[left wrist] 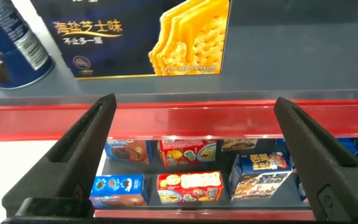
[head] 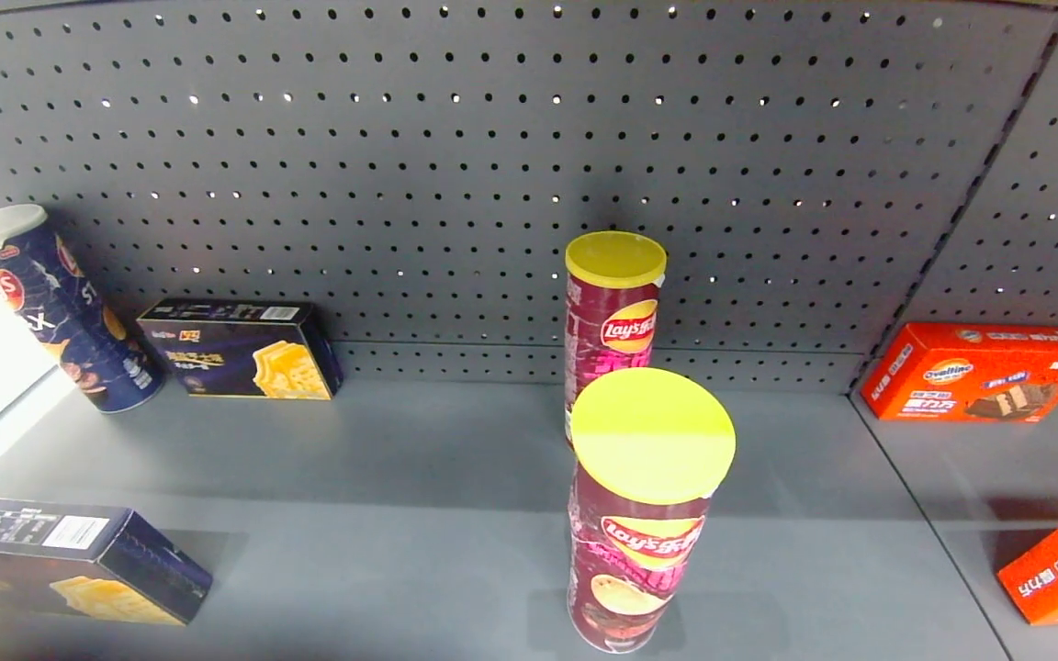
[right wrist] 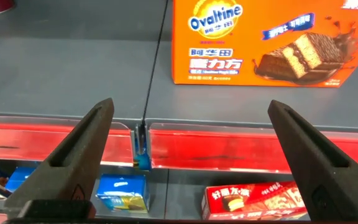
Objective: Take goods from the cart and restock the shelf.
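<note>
Cans (head: pixel 644 523) of chips stand one behind the other at centre frame on the shelf (head: pixel 382 477). My left gripper (left wrist: pixel 194 124) and right gripper (right wrist: pixel 188 118) gape wide, empty; I judge a cart run comes next.

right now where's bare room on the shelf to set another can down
Widest bare patch: shelf middle, between the cracker boxes and the two purple cans. A narrower strip lies between the cans and the orange boxes. Crowded at the left end, around the blue can.
</note>
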### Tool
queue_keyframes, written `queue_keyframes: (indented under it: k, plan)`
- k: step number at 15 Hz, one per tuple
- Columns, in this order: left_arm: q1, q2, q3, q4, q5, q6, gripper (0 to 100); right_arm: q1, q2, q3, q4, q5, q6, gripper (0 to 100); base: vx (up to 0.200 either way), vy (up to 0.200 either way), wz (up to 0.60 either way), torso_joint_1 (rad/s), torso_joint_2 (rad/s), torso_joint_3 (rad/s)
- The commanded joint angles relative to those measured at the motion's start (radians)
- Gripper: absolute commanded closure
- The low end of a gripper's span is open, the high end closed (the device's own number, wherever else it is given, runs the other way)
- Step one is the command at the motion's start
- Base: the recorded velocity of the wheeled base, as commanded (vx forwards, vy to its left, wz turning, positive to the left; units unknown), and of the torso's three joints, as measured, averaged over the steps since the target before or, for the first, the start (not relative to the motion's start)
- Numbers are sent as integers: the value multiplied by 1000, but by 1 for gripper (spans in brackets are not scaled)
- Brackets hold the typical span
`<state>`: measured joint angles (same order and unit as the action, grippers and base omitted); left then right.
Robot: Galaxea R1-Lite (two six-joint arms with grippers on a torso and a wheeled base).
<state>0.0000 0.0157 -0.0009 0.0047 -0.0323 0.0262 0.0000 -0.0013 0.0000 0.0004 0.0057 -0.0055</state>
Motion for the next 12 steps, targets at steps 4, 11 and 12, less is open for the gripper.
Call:
queue_keyframes:
  k: [4, 11, 12]
  plan:
    - [0, 0, -1, 0, 0, 0, 0, 0, 1, 0, 0, 0, -1, 0, 0, 0, 0, 0, 0, 0]
    - [0, 0, -1, 0, 0, 0, 0, 0, 1, 0, 0, 0, -1, 0, 0, 0, 0, 0, 0, 0]
    - [0, 0, -1, 0, 0, 0, 0, 0, 1, 0, 0, 0, -1, 0, 0, 0, 0, 0, 0, 0]
